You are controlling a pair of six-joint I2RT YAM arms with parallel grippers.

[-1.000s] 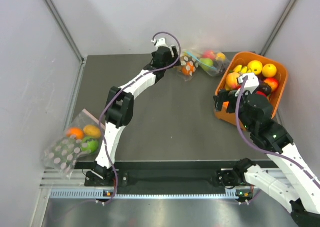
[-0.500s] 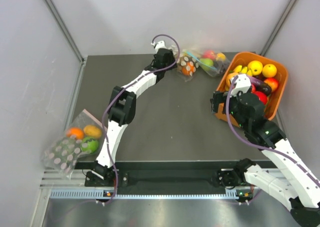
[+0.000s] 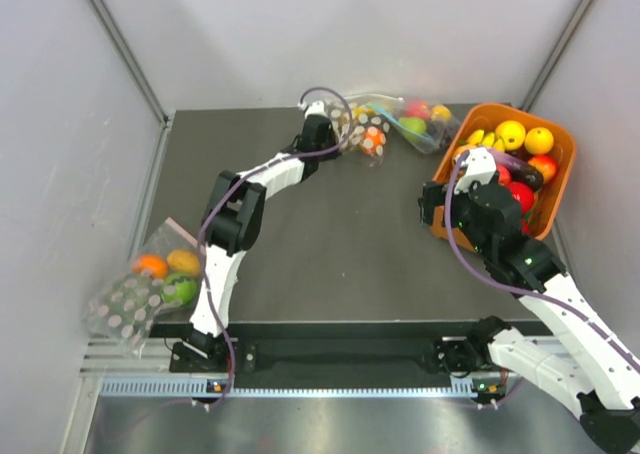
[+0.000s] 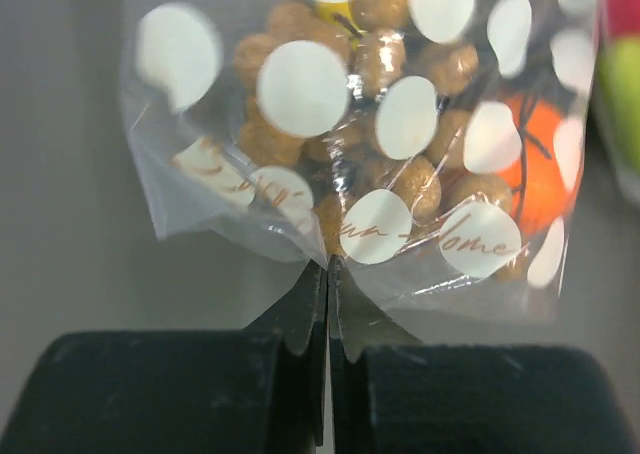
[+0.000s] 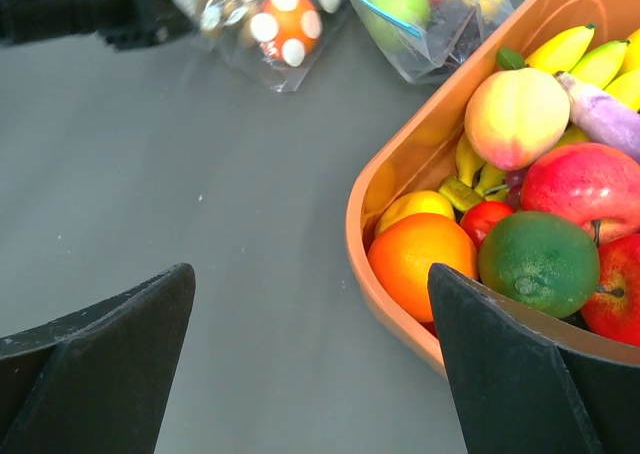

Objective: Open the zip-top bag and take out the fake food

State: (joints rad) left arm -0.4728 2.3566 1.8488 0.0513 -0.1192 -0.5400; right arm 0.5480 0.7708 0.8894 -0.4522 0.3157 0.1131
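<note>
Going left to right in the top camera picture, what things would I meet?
Spotty bag at the left edge → zip-top bag → clear bag with a blue strip → orange basket of fruit.

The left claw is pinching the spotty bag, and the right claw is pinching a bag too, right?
Not quite. The left gripper is shut on the spotty bag, but the right gripper is open and holds nothing; the right wrist view shows it.

We've got two white arms here, left arm (image 3: 222, 284) and right arm (image 3: 575, 304), each with chunky black joint housings. A thin purple cable (image 3: 448, 209) runs back from behind each claw. Left claw (image 4: 328, 279) and right claw (image 5: 310, 274) both have matte black fingers.
</note>
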